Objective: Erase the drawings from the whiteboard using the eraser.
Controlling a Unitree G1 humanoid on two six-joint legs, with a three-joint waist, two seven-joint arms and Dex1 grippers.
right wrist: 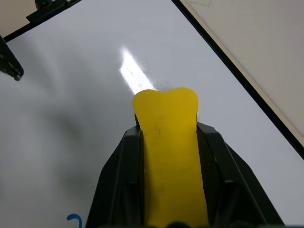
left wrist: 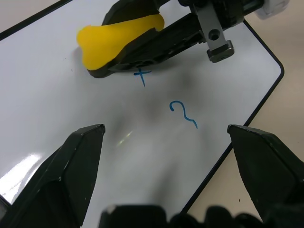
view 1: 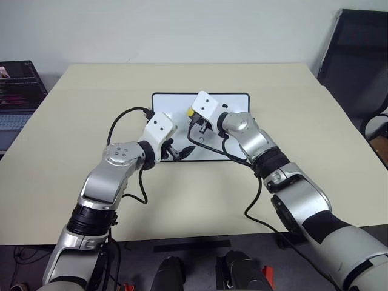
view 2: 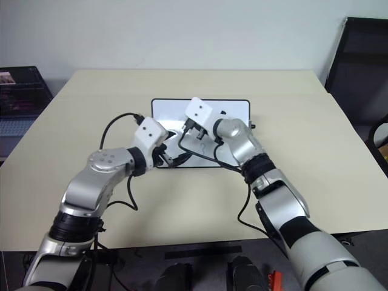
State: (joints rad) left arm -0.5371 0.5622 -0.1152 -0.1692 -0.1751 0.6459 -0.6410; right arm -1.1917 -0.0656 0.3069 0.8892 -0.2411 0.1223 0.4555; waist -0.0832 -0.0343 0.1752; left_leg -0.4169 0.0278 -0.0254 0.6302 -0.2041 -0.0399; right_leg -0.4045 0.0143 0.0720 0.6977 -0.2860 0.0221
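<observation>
Your right pincer [right wrist: 168,142] is clamped on the eraser [right wrist: 168,142], its yellow end sticking out past the fingertips and squeezed into a waist where the fingers bite. That tells you the block is probably soft and light, so it will flex under pressure; keep the grip near its middle as now, and press flat, not on a corner.

The eraser sits over the whiteboard [left wrist: 57,118], which lies on the tabletop [view 1: 303,121], right at the "x" mark [left wrist: 142,75]; the "?"-like squiggle [left wrist: 183,113] lies just beside it, untouched.

The board looks glossy and light, so it may slide when rubbed. Your left pincer [left wrist: 175,142] stands wide open above the board's near edge, holding nothing.
</observation>
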